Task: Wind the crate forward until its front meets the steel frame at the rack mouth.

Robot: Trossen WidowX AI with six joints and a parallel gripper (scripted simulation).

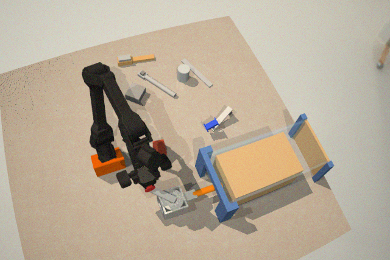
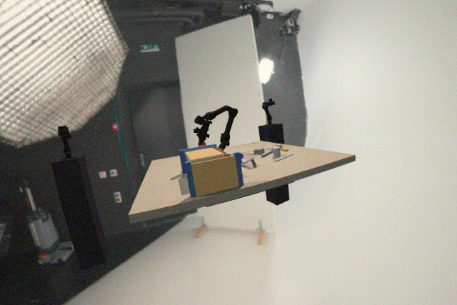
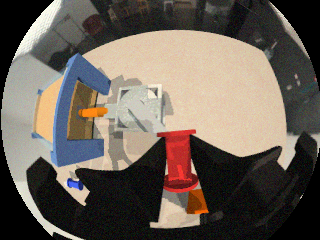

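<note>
My gripper (image 1: pixel 150 188) (image 3: pixel 176 139) is shut on the red knob of the winch handle. The handle's grey arm (image 1: pixel 166 196) (image 3: pixel 140 110) slants from the knob across the top of the winch (image 1: pixel 175 210) (image 3: pixel 161 95); the key and hole are hidden beneath it. An orange strap (image 1: pixel 203 190) (image 3: pixel 94 112) runs from the winch through the mouth of the blue frame (image 1: pixel 216 183) (image 3: pixel 62 120). The tan crate (image 1: pixel 258 164) (image 2: pixel 203 153) looks flat inside the clear panels, its front close behind the frame. I cannot tell whether they touch.
A crank with a blue knob (image 1: pixel 211 124) (image 3: pixel 75 184) lies beside the cubby. A red block (image 1: pixel 159 146) is beside my arm. Farther back are a grey block (image 1: pixel 136 92), a cylinder (image 1: pixel 183 73), a flat bar (image 1: pixel 200 75), a rod-like tool (image 1: pixel 159 86) and an orange-handled tool (image 1: pixel 143 58).
</note>
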